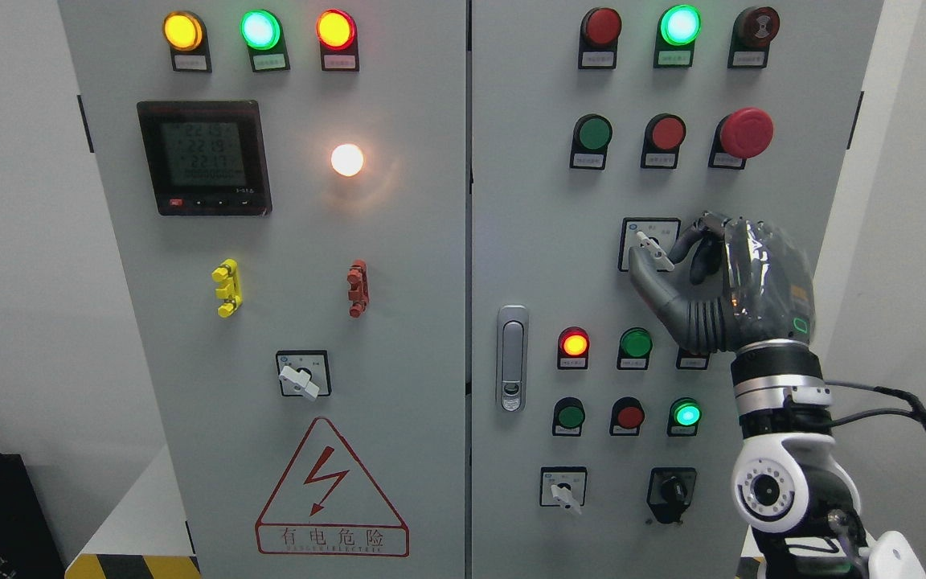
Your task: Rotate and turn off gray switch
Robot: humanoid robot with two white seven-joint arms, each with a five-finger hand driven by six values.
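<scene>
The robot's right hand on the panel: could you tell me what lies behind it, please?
Behind the right hand, the gray switch shows at its fingertips, pinched. One indicator label peeks out below the palm; its lamp is covered.

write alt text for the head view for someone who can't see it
The robot's right hand pinches the gray switch on the right door of a gray control cabinet, thumb and fingers around its knob. Lit indicator lamps, push buttons, a red emergency stop and a digital meter surround it.

The cabinet (pixel 399 338) is pale grey; its lamps (pixel 259 30) glow amber, green and red; the warning triangle (pixel 331 490) is red; the right hand (pixel 720 281) is dark grey.
</scene>
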